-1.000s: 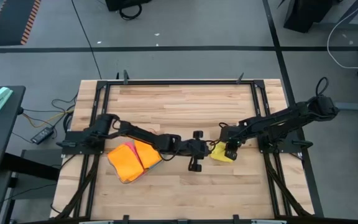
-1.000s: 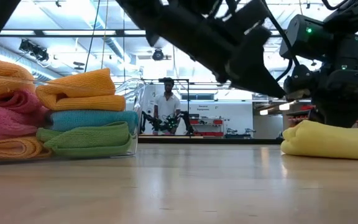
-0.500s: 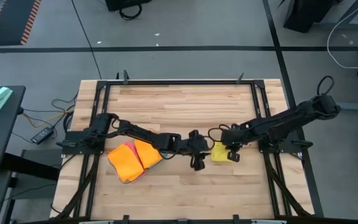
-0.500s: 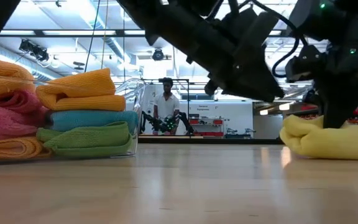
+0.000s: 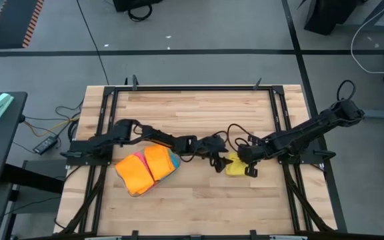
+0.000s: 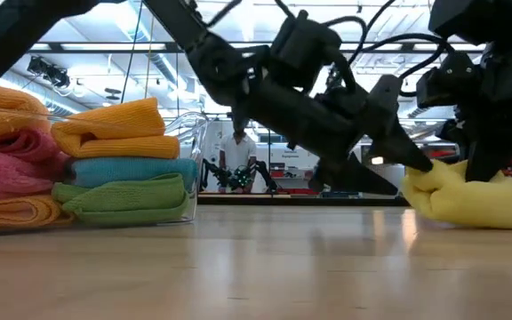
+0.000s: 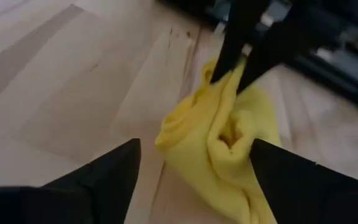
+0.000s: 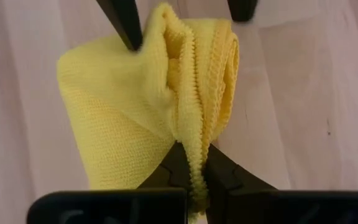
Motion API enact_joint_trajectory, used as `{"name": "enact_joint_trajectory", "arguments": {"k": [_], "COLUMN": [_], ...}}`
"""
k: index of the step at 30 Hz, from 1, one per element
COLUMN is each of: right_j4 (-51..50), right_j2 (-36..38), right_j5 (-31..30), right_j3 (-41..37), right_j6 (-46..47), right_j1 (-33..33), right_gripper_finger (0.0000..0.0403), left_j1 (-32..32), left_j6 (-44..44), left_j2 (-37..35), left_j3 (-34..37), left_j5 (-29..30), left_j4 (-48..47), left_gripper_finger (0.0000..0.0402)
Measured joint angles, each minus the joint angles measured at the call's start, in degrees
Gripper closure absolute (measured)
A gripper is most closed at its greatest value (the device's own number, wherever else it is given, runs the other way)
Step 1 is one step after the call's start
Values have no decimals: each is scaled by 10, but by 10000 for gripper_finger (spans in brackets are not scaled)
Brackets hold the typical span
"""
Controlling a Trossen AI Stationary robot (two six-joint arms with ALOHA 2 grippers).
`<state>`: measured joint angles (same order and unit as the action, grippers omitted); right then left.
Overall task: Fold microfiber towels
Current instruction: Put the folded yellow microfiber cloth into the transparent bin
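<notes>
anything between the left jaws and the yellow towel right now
Nothing visible. The left gripper stands open right at the crumpled yellow microfiber towel, with only bare wooden table around it. The right gripper pinches the towel's far edge, off to the other side.

Loose towel [image 5: 236,165] right of towel stack [image 5: 147,169]

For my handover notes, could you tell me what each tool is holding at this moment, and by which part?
The right tool is shut on the yellow towel, pinching its bunched folded edge. The left tool is open beside the towel, holding nothing.
</notes>
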<state>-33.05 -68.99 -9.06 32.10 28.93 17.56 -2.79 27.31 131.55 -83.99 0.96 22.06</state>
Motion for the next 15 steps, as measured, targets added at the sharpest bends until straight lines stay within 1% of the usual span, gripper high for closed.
{"name": "enact_joint_trajectory", "arguments": {"k": [4,8,11,15], "right_j4": [9,17,16,16], "right_j2": [0,1,1,1], "right_j5": [0,0,0,0], "right_j3": [0,1,1,1], "right_j6": [3,3,3,4], "right_j1": [0,0,0,0], "right_gripper_finger": [384,383,383,381], "left_j1": [3,7,8,7], "left_j6": [23,29,15,-9], "left_j2": [21,33,33,33], "left_j3": [0,0,0,0], "left_j5": [-12,-24,-36,-42], "left_j4": [37,60,74,82], "left_gripper_finger": [90,114,154,239]}}
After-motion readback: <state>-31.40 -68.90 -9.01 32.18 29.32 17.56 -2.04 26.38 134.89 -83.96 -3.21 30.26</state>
